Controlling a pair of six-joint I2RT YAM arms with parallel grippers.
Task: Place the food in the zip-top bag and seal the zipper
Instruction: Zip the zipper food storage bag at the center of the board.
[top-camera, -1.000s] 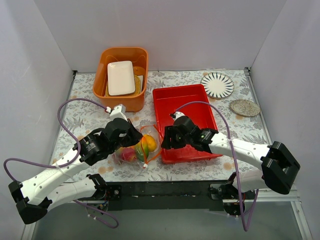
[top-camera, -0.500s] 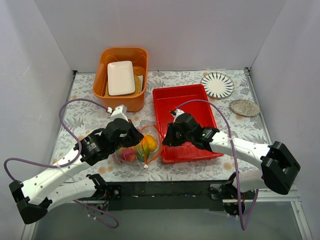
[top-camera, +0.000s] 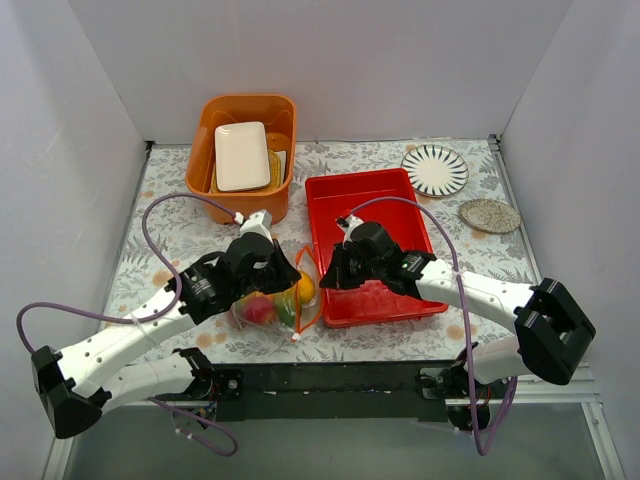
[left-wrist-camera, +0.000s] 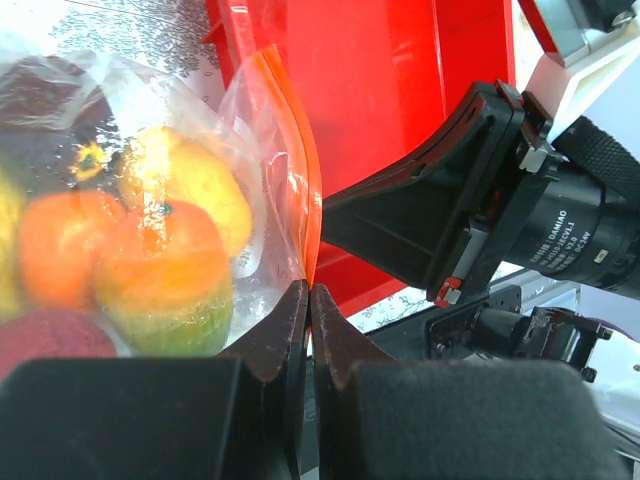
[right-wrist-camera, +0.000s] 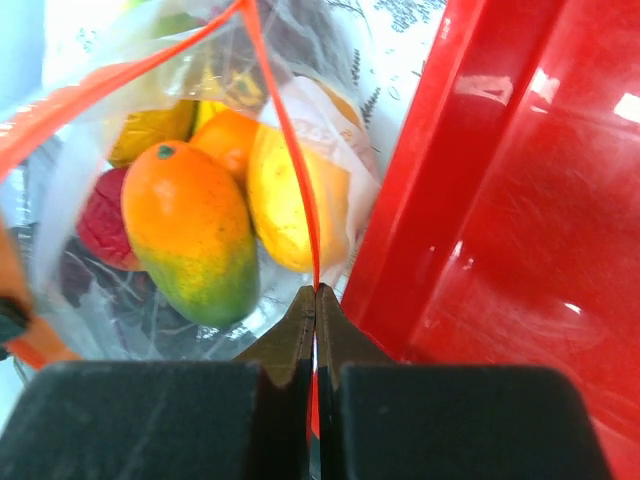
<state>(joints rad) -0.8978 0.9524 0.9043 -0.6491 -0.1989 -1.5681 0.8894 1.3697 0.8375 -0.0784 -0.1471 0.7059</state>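
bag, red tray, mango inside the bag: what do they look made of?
Bag: thin clear plastic film, glossy. It crinkles and glints, and the contents show through.
Red tray: rigid-looking glossy plastic, with sharp highlights and a moulded rim.
Mango: probably moulded plastic or foam, with a smooth satin orange-to-green skin. Which of the two, the pictures don't show.

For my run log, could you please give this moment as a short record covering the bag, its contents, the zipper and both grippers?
bag: clear zip-top bag on the table beside the red tray
contents: toy fruits inside, a mango among them
zipper: orange-red strip, not fully closed
left gripper: shut on the zipper
right gripper: shut on the zipper
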